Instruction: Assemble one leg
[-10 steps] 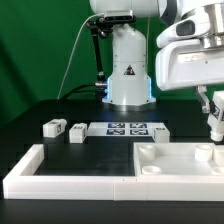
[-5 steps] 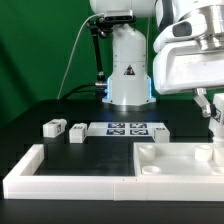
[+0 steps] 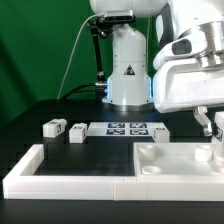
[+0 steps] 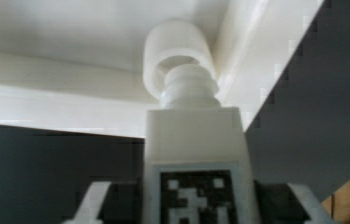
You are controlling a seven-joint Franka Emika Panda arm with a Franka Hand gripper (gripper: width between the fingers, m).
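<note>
Exterior view: the L-shaped rail [image 3: 60,172] lies on the desk [image 3: 30,115]. The square panel [image 3: 178,163] sits against the rail's long run, at 5 o'clock in the frame. Two spare legs [image 3: 52,127] rest at 9 o'clock of the marker board [image 3: 125,129]. The end effector [image 3: 212,125] hangs at 3 o'clock, above the panel's corner hole [image 3: 205,152]; its load is not clear here.

Wrist view only: fingers [image 4: 97,205] pinch the leg [image 4: 198,150] from both sides. The tag faces the camera and the peg is aimed at a round hole. Seating cannot be determined.
</note>
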